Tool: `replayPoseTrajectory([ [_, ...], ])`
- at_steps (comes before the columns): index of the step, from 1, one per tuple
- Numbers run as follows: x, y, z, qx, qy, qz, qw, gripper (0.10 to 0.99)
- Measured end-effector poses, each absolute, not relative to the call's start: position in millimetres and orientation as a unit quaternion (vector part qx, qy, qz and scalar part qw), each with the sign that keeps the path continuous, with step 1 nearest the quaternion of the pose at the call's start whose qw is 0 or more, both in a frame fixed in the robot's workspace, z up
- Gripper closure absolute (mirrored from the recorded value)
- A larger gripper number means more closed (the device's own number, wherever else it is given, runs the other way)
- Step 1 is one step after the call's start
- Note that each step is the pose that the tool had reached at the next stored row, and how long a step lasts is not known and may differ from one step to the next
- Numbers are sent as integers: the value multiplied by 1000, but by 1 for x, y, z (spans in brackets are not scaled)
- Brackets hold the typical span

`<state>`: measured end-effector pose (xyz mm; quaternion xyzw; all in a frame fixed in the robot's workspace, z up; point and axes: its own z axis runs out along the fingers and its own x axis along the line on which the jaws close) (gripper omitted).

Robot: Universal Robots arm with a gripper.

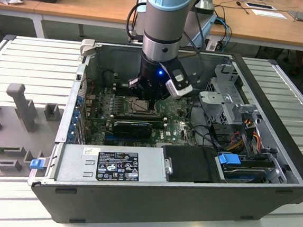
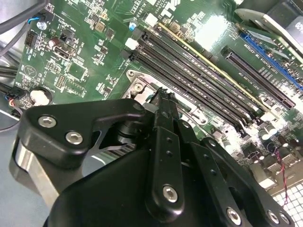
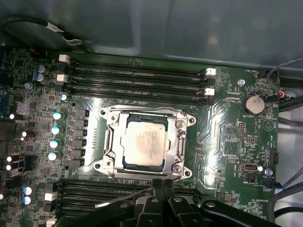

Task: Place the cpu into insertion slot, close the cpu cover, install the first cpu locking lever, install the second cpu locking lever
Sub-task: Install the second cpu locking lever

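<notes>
We see the cpu seated mid-frame; the claw, pressed together below it, could slip and scrape the insertion slot.

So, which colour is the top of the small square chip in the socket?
Silver-grey, with faint print; the small flat square chip shows best in the first wrist view.

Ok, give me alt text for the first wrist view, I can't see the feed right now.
The cpu sits in the insertion slot, silver top facing up, with the cpu cover lying down around it. The black gripper is at the socket's edge, and long memory slots run on both sides.
</notes>
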<state>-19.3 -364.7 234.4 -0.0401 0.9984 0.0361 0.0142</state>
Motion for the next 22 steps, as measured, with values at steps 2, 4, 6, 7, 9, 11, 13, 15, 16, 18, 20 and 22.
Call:
replayPoseTrajectory([
  [2,-19,-366,234,-40,998,36,14,980],
  [4,-19,-367,234,-40,998,36,14,980],
  [6,-19,-368,234,-40,998,36,14,980],
  [7,-19,-368,235,-40,998,36,14,980],
  [9,-19,-368,240,-40,998,36,14,980],
  [11,-19,-373,241,-40,998,36,14,980],
  [13,-20,-379,240,-40,998,36,13,980],
  [15,-20,-379,240,-40,998,41,6,980],
  [16,-20,-379,240,-40,998,44,2,980],
  [18,-22,-379,240,-39,998,48,-3,980],
  [20,-35,-379,239,-39,998,55,-3,980],
  [22,-43,-379,239,-40,998,58,-3,980],
])
